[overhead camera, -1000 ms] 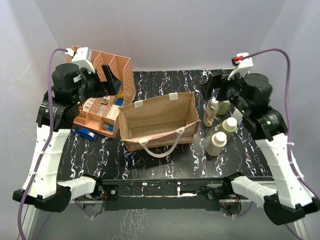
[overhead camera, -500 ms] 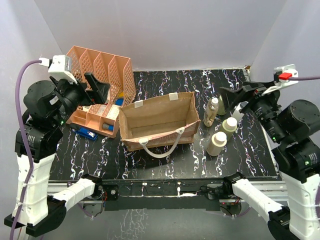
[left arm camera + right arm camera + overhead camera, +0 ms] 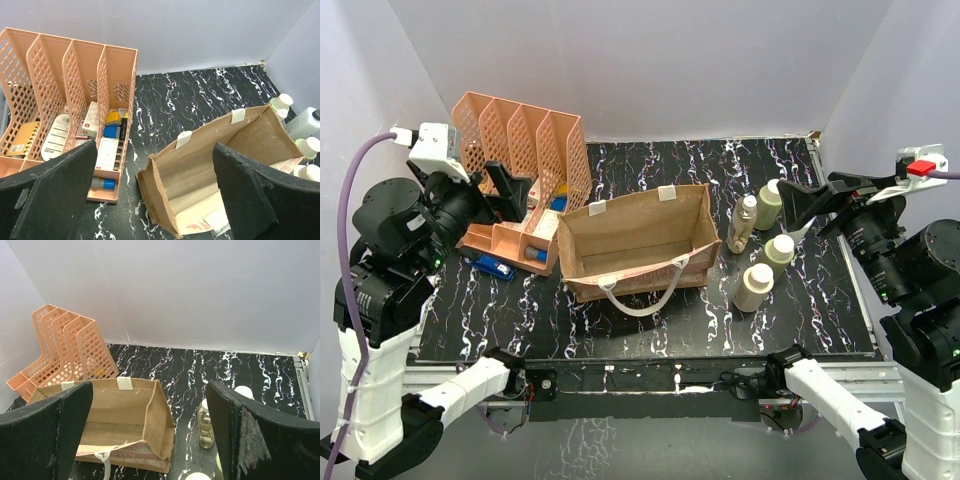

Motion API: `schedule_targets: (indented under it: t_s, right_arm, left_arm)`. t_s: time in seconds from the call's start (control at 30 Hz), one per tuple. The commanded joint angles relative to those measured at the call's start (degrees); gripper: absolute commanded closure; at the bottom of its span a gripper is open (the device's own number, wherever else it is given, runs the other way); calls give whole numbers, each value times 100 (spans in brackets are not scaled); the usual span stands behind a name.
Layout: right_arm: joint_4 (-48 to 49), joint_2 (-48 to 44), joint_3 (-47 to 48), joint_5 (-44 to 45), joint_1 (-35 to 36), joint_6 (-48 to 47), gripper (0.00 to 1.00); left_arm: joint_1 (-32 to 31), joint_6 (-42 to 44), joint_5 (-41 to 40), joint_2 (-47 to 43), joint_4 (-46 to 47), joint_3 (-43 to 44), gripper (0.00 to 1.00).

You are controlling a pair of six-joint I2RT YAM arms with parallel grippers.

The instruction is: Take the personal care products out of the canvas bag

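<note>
Showing both claws spread wide and holding nothing: the left gripper (image 3: 155, 150) hangs above the near end of the orange rack (image 3: 520, 130), and the right gripper (image 3: 150, 387) hangs above the table's right side, clear of every object. Open tabletop lies behind the bag and along the near edge; the gap between bag and rack is narrow. The canvas bag (image 3: 620, 235) stands upright at the table's centre with its mouth open, tan-brown, with white tabs on the rim and a white loop handle (image 3: 640, 300) drooping over the near side, which carries reddish print. Nothing lies on the bag's floor. Five bottles (image 3: 754, 287) stand upright just right of the bag, outside it: three beige with white round caps, one clear, one white with a black cap. The table (image 3: 660, 170) is black with white veining, enclosed by plain pale walls (image 3: 650, 60).
</note>
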Motion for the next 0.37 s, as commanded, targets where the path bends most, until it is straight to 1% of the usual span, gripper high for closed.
schedule_targets:
  t_s: [0.0,0.33]
  right_arm:
    - [131,-4,235,229,-14,14,1]
    - [-31,15,182,256,-13,-42,1]
  left_arm:
    - [-40,150,-179,-40,-16,122,3]
    - [-40,81,-8,-17,58,39,3]
